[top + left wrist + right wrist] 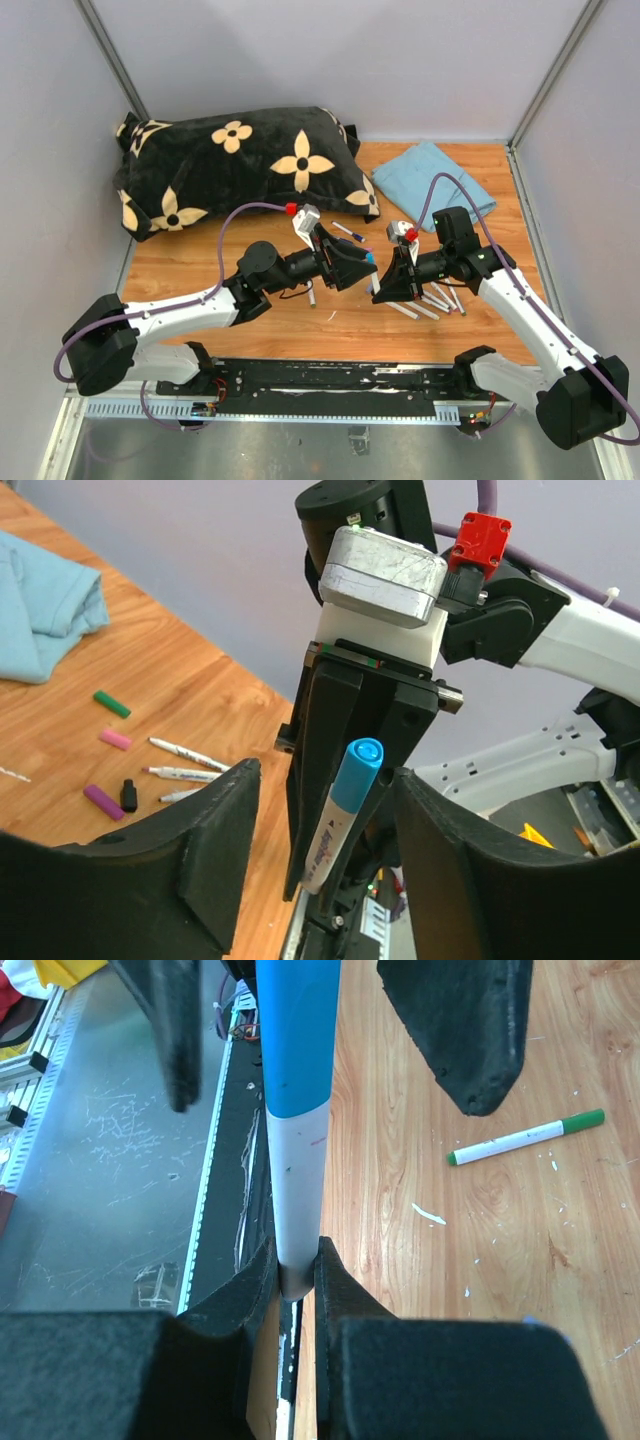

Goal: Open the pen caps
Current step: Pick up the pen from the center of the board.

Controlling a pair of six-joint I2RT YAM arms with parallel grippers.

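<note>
A wooden bench [350,325] carries a black flower-patterned pillow [240,165], a crumpled blue cloth [435,180], scattered marker pens [188,754] and loose pen caps [115,740].

The left arm [180,312] and right arm [525,305] wear white link shells between black joint housings. A lilac cable [240,212] loops along each, ending at a red plug [478,542] beside a silver-grey camera block [382,572] on a white mount. The fingers [215,850] are matte black, broad wedges with a rough moulded surface. A small green light [352,526] glows on one black wrist housing.
</note>
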